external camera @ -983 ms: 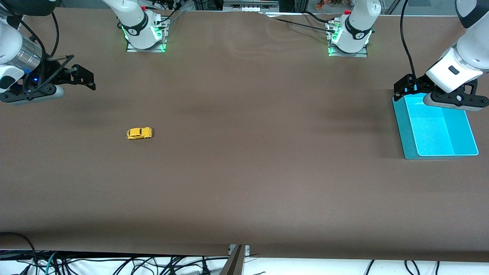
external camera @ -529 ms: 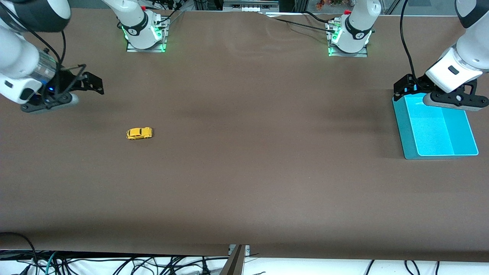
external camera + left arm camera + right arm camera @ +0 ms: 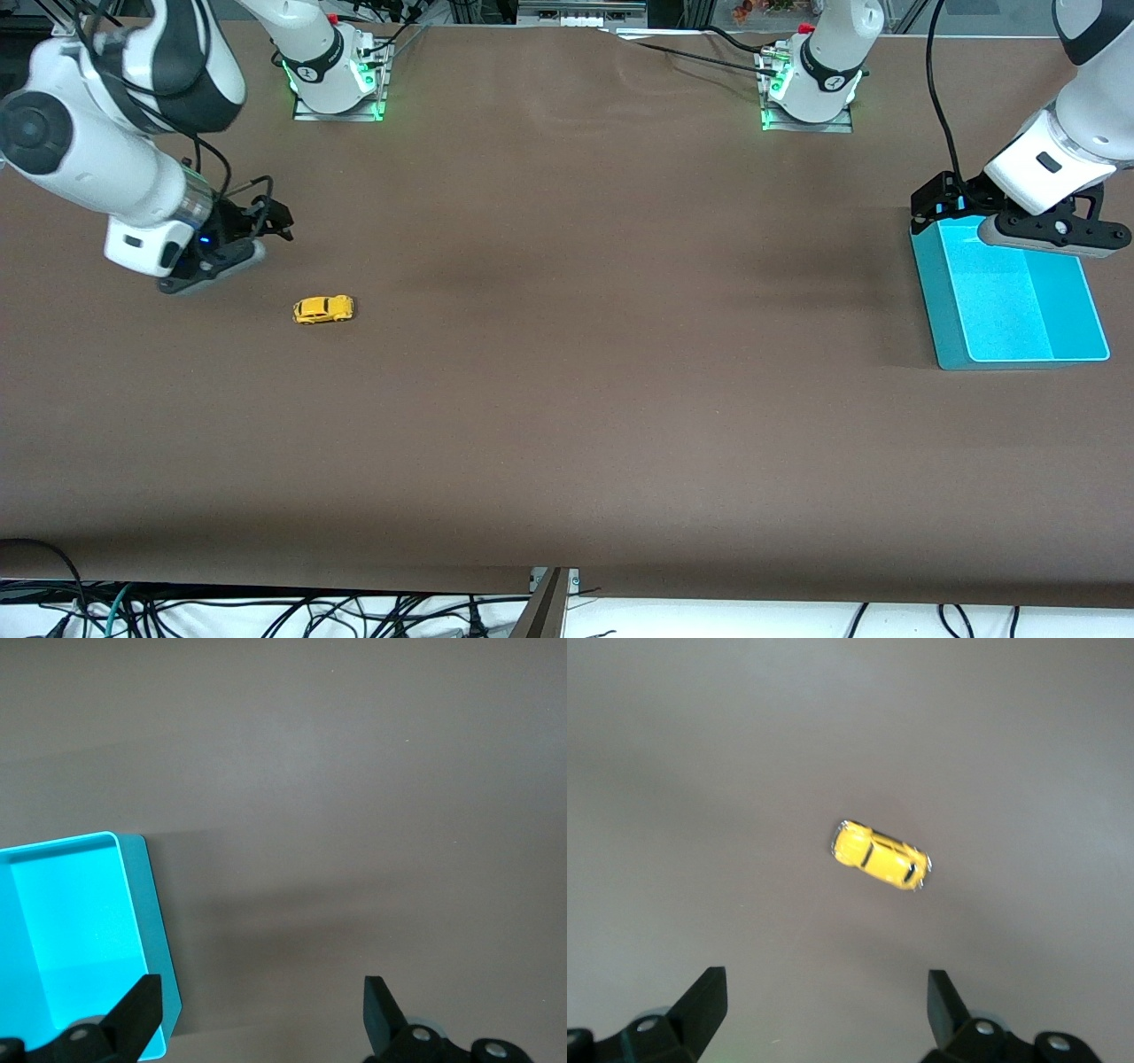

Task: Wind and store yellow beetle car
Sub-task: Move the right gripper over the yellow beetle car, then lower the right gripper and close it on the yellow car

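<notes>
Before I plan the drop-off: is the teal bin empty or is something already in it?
Empty as far as shown. The teal bin has a bare floor in both views; the left gripper hides one edge.

Car: the yellow beetle car (image 3: 323, 308) stands on its wheels on the table (image 3: 567, 399), toward the right arm's end.
Bin: the bin (image 3: 1010, 297) sits on the table at the left arm's end, well apart from the car.
Right gripper (image 3: 257, 226): over the table, near the car.
Left gripper (image 3: 961, 199): over the bin's rim.
</notes>
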You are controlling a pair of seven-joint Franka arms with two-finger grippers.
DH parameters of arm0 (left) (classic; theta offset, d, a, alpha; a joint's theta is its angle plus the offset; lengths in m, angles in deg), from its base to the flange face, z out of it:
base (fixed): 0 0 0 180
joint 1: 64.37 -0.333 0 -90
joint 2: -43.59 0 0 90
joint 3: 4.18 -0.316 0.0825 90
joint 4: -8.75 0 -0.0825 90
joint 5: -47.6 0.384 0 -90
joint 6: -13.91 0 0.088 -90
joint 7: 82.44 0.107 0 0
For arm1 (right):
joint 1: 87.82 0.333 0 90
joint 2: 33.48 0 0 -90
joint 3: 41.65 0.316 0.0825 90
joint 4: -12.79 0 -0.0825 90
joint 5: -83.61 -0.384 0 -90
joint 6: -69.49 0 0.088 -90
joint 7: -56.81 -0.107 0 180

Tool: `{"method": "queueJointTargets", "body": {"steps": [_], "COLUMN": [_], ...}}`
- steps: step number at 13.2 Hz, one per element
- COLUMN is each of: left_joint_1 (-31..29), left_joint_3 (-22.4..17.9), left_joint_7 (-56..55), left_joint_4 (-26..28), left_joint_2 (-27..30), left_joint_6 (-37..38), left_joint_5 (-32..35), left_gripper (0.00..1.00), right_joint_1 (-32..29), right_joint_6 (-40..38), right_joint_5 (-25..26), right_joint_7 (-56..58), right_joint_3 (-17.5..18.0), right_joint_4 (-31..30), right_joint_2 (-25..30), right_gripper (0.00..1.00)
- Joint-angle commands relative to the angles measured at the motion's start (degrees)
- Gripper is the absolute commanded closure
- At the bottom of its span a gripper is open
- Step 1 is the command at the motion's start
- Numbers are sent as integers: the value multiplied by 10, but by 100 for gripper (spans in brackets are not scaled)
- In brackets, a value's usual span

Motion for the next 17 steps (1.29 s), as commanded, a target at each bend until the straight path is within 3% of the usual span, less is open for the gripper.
{"method": "queueJointTargets", "body": {"steps": [1, 7, 15, 17], "left_joint_1": [2, 0, 1, 1], "left_joint_3": [0, -1, -2, -1], "left_joint_7": [-3, -3, -2, -2], "left_joint_4": [-3, -3, -9, -10], "left_joint_2": [3, 3, 0, 0], "left_joint_6": [4, 10, 10, 10], "left_joint_5": [-5, -5, -4, -4], "left_gripper": [0, 0, 0, 0], "right_joint_1": [-9, -18, -44, -48], "right_joint_6": [100, 291, 379, 396], "right_joint_5": [6, 6, 2, 2], "right_joint_7": [226, 527, 616, 618], "right_joint_3": [4, 5, 5, 5], "right_joint_4": [-37, -85, -145, -159], "right_joint_2": [-52, -144, -160, -160], "right_gripper": [0, 0, 1, 6]}}
